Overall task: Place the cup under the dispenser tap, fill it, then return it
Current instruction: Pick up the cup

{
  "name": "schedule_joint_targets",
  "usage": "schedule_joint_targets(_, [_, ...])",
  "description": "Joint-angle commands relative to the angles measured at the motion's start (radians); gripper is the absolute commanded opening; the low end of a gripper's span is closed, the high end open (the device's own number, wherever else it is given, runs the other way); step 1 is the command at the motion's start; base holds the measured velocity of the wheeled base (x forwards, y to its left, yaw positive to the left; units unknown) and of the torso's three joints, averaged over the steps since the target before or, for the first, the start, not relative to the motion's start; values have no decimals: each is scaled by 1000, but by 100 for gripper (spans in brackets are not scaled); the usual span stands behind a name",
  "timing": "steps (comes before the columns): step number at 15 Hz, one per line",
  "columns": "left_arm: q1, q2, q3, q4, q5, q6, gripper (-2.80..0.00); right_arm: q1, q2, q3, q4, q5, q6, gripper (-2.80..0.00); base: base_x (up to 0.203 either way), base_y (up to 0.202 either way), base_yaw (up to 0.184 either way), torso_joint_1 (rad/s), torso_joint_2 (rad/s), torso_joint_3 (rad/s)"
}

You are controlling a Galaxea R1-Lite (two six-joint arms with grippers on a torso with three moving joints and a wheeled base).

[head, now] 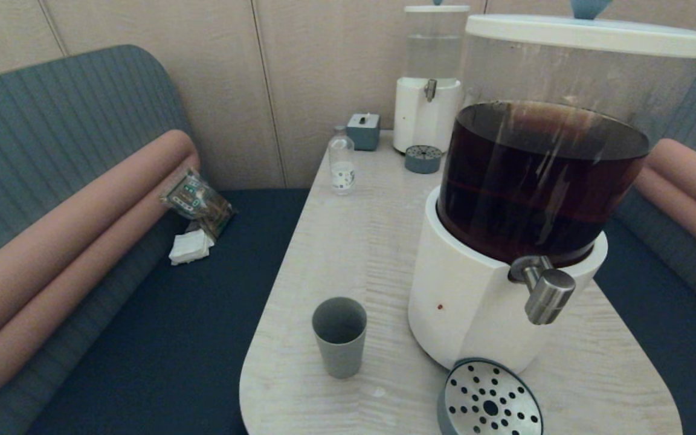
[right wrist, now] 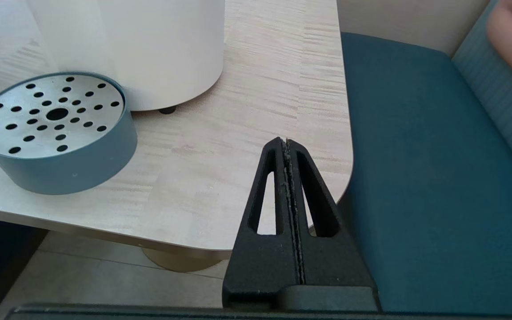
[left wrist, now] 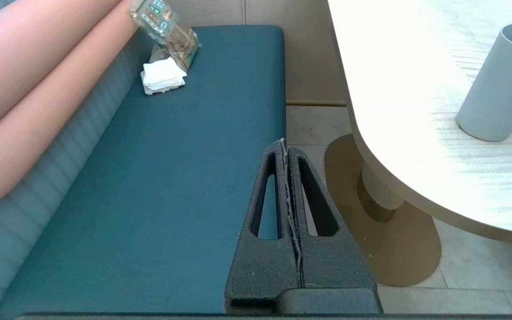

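Note:
The grey-green cup (head: 339,336) stands upright and empty on the table's near left part, left of the big dispenser; it also shows as the cup (left wrist: 500,84) in the left wrist view. The steel dispenser tap (head: 542,287) juts from the white base (head: 469,302) under the dark brown liquid, above the round perforated drip tray (head: 489,400). My left gripper (left wrist: 284,144) is shut and empty, low beside the table over the blue bench, left of the cup. My right gripper (right wrist: 285,143) is shut and empty near the table's front right corner. Neither arm shows in the head view.
A smaller dispenser (head: 429,90) with clear liquid, its drip tray (head: 423,159), a small clear bottle (head: 341,161) and a grey box (head: 363,130) stand at the table's far end. A packet (head: 196,200) and white napkins (head: 190,246) lie on the left bench. The table edge (left wrist: 371,146) is close.

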Motion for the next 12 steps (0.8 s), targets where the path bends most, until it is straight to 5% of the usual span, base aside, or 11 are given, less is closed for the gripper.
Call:
schedule_joint_targets(1, [0, 0, 0, 1, -1, 6, -280, 0, -2, 9, 0, 1, 3, -280, 0, 0, 0, 0, 0, 0])
schedule_joint_targets(8, [0, 0, -13, 4, -2, 25, -280, 0, -2, 9, -2, -1, 6, -280, 0, 0, 0, 0, 0, 0])
schedule_joint_targets(12, [0, 19, -226, 112, -68, 13, -280, 0, -2, 9, -2, -8, 6, -280, 0, 0, 0, 0, 0, 0])
